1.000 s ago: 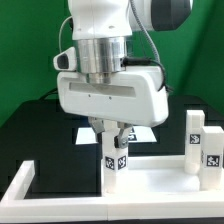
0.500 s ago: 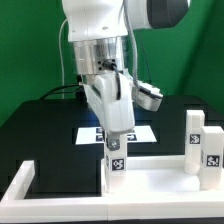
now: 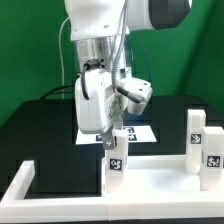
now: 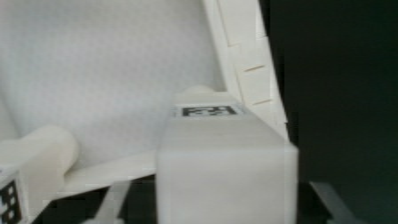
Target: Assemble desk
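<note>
Desk: white plastic kit on the black table [image 3: 45,125], near its front edge.
Tabletop [image 3: 160,190]: large flat panel with a raised rim, matte and smooth; in the wrist view its surface [image 4: 107,80] looks finely grained.
Held leg [image 3: 115,158]: short square post, upright on the tabletop, with a black-and-white square tag.
Other legs [image 3: 203,140]: two square tagged posts upright at the exterior view's right.
Gripper [image 3: 111,135]: closed narrowly around the held leg's top.
Marker board [image 3: 140,131]: thin, flat, behind the tabletop.
</note>
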Controlling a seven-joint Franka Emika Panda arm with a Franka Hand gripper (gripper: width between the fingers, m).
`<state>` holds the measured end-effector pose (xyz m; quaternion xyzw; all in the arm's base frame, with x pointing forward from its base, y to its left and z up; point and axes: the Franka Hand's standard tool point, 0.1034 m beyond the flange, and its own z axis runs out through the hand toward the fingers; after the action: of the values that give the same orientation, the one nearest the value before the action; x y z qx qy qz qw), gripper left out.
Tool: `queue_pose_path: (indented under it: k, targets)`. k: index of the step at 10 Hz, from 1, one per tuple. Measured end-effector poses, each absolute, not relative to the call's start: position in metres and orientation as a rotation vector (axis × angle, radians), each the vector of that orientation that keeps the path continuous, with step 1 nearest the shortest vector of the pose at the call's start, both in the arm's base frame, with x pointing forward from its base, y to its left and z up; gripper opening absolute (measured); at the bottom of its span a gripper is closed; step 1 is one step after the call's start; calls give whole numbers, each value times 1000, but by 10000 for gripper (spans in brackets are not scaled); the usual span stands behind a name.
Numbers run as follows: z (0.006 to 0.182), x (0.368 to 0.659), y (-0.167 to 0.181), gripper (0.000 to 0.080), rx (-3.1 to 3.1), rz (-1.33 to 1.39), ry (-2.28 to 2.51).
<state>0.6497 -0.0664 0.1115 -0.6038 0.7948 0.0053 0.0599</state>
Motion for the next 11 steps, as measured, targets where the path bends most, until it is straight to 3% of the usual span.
queue_pose_path:
  k: [1, 3, 5, 8, 11]
  targets:
    - [110, 650, -66, 300, -1830, 17, 2406]
    - [112, 652, -59, 611, -2177, -33, 2157]
    - [112, 653, -37, 638, -2474, -46, 1837]
    - [112, 652, -42, 649, -2656, -56, 1574]
    - [110, 650, -48, 649, -3043, -71, 794]
